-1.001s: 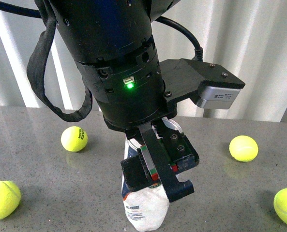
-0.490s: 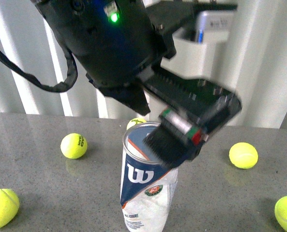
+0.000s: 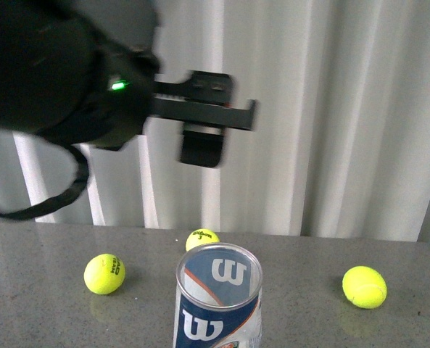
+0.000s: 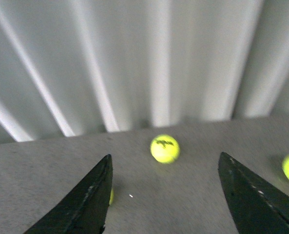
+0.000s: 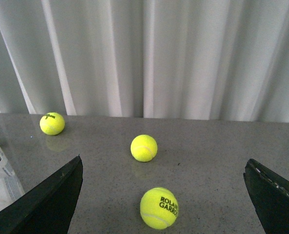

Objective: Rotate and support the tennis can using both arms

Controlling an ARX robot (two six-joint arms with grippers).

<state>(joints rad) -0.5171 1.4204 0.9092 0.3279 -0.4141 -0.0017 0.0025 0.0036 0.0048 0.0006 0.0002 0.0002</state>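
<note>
Two grippers free, nothing steadying the tennis can point(image 3: 218, 297) — a tip is the worry.

My left gripper point(image 3: 204, 123) hangs high above the bench point(image 3: 40, 304), released, jaws spread with only bench and a yellow ball point(image 4: 164, 148) showing between them; my right gripper point(image 5: 163, 204) is released too, empty, jaws wide, the can's label just at the side of its view. The can stands upright near the bench's front edge, unsupported — if I come in fast or off-centre, I judge a jaw could clip the silver rim and topple it. It looks like a clear tube, navy-and-white Wilson label, open mouth facing up.
</note>
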